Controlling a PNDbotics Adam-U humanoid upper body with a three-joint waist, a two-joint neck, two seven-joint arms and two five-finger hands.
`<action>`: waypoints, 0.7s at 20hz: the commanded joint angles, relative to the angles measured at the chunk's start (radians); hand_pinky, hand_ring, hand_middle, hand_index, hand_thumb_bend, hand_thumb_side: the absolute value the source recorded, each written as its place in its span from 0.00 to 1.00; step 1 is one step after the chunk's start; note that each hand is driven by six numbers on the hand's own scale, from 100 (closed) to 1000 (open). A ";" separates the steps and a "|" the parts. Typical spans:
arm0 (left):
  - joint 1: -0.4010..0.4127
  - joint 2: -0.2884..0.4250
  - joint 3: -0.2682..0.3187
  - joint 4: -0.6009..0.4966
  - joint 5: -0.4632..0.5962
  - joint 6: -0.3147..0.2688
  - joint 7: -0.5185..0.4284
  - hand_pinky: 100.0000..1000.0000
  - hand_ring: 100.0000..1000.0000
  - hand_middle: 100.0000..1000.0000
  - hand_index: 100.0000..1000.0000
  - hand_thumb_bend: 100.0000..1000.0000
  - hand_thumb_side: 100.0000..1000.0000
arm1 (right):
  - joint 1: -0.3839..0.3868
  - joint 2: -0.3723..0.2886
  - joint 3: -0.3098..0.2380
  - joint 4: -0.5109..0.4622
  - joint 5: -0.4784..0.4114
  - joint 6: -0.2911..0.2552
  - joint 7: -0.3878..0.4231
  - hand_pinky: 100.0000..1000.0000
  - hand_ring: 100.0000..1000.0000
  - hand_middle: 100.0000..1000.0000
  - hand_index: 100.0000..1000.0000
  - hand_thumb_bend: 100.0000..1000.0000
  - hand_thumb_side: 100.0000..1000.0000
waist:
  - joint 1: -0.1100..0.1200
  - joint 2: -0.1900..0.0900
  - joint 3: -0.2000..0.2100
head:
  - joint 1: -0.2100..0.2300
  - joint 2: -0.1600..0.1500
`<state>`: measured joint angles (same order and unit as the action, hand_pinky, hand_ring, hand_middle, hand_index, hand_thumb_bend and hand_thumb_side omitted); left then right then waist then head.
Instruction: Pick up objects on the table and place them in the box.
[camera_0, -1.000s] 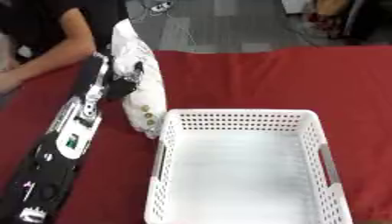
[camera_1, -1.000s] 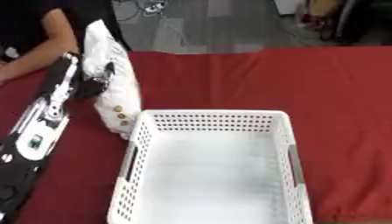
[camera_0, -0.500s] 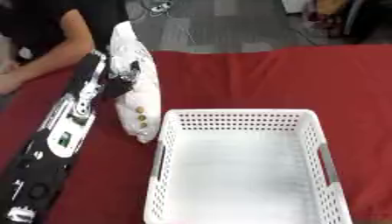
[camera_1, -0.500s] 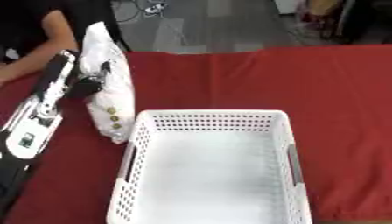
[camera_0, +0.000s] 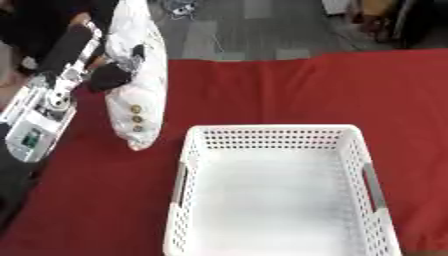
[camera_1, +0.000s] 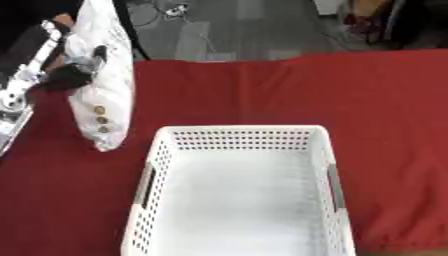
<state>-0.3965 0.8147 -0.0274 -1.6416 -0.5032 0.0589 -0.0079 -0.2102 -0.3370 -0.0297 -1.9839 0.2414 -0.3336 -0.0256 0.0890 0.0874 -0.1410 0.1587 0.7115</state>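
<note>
Fingers (camera_0: 112, 76) of the left hand (camera_0: 107, 79), dark and curled, grasp the upper part of a white plastic bag (camera_0: 138, 95). The bag hangs with its long axis upright, lower end near the red counter (camera_0: 289, 95). The white perforated box (camera_0: 278, 192) lies at five o'clock from the bag. No right hand appears.

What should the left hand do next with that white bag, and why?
Probably carry it right, over the basket. The left hand grips the white bag, which hangs left of the empty basket, its bottom about level with the rim.
</note>
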 joint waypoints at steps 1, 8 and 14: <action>-0.010 0.110 0.004 -0.060 0.033 0.001 -0.035 0.49 0.30 0.22 0.16 0.00 0.47 | -0.005 -0.022 0.000 -0.016 0.006 0.002 0.002 0.51 0.75 0.84 1.00 0.23 0.98 | 0.000 -0.015 0.002 | -0.007 -0.012; -0.018 0.146 -0.021 -0.171 0.059 0.008 -0.139 0.51 0.30 0.22 0.16 0.00 0.45 | -0.005 -0.023 0.001 -0.016 0.007 0.003 0.003 0.51 0.75 0.84 1.00 0.23 0.98 | 0.001 -0.016 0.001 | -0.008 -0.016; -0.056 0.144 -0.056 -0.268 0.066 0.001 -0.214 0.52 0.29 0.21 0.16 0.00 0.45 | -0.004 -0.023 0.003 -0.016 0.007 0.003 0.006 0.51 0.75 0.84 1.00 0.23 0.98 | 0.002 -0.017 -0.001 | -0.006 -0.015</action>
<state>-0.4341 0.9184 -0.0872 -1.8790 -0.4425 0.0620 -0.2086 -0.2099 -0.3421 -0.0249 -1.9839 0.2471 -0.3302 -0.0214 0.0918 0.0844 -0.1411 0.1586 0.7064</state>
